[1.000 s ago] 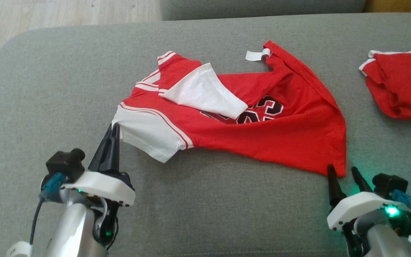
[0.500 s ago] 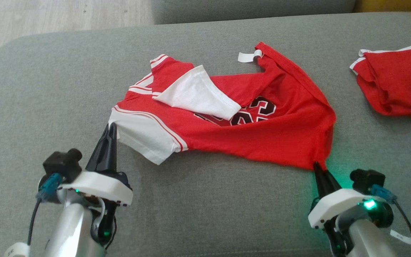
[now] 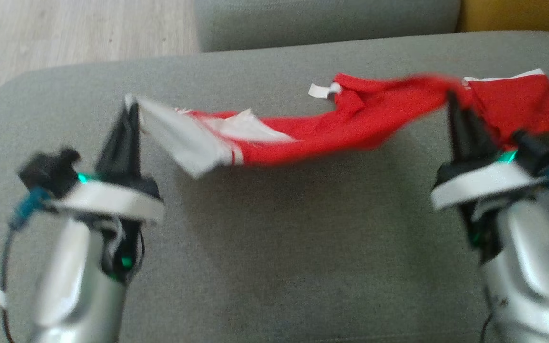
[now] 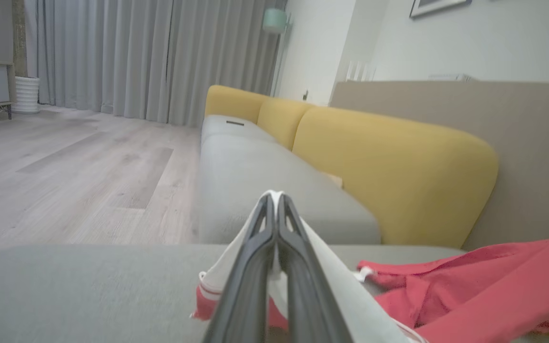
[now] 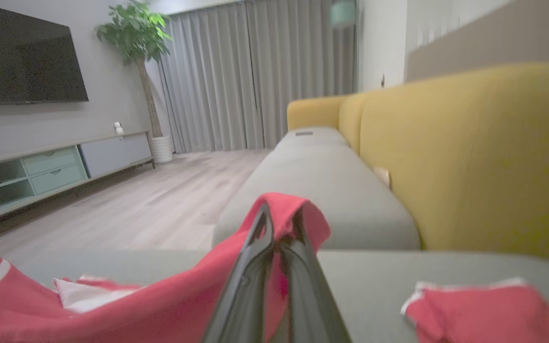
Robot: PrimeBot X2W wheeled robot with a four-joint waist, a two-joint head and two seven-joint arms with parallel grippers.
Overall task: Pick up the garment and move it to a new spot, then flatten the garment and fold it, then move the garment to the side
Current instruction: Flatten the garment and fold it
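The garment (image 3: 331,128), a red jersey with white sleeves, hangs stretched between both grippers above the grey sofa seat (image 3: 274,247). My left gripper (image 3: 131,107) is shut on the white sleeve corner (image 4: 274,197) at the left. My right gripper (image 3: 452,97) is shut on the red hem corner (image 5: 286,209) at the right. The middle of the jersey sags and its printed number is hidden in the folds. A white label (image 3: 320,90) sticks out at the back edge. The head view is blurred by motion.
A second red piece of clothing with white trim (image 3: 517,102) lies on the seat at the right, just behind my right gripper (image 5: 484,314). Yellow backrest cushions (image 4: 389,176) stand behind the seat. Wooden floor (image 3: 74,33) lies beyond the seat's left edge.
My right gripper closed on the red hem corner. Both grippers then rose and moved away from me, lifting the jersey off the seat and stretching it between them.
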